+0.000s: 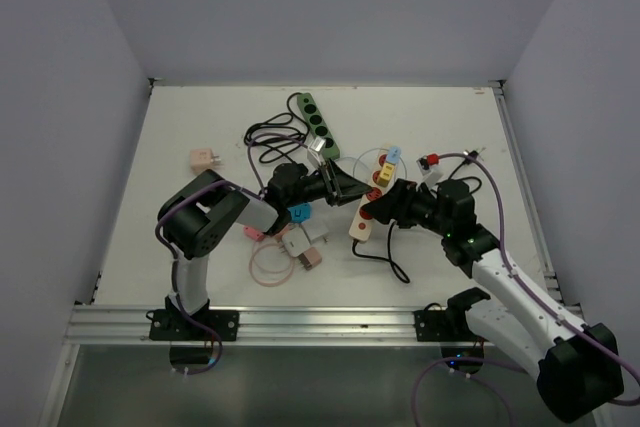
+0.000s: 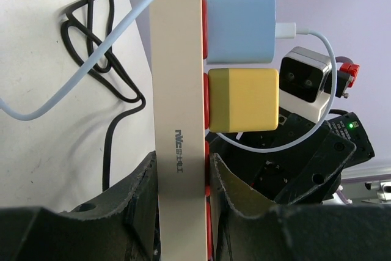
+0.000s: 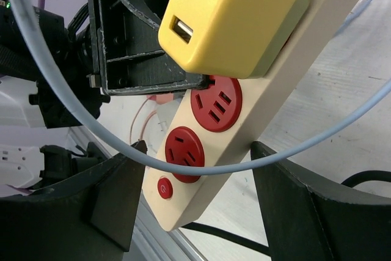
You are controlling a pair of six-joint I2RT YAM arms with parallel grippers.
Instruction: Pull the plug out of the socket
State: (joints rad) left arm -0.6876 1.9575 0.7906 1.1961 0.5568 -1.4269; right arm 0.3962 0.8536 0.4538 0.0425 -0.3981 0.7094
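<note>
a: report the left pincer state.

b: the left gripper is clamped on the cream plastic power strip with round red sockets. one black finger presses on the socket face, the other on the back.

a: and the right?

b: the right gripper has its fingers spread wide. they straddle the end of the strip that carries the small red round switch. i cannot tell whether either finger touches the strip.

a: location of the plug?

b: the yellow cube-shaped usb charger plug is seated in the strip, with two usb ports on its outer face (clearest in the right wrist view). just beside it in the next socket sits the pale blue square charger. a thin white cable leaves it and loops across the strip. two bare red sockets lie between the yellow plug and the switch.

a: overhead?

b: from above, the strip lies between both grippers near mid-table. the dark green power strip lies farther back. the pink cube charger sits well to the left on the white tabletop. the cream strip is off the surface.
</note>
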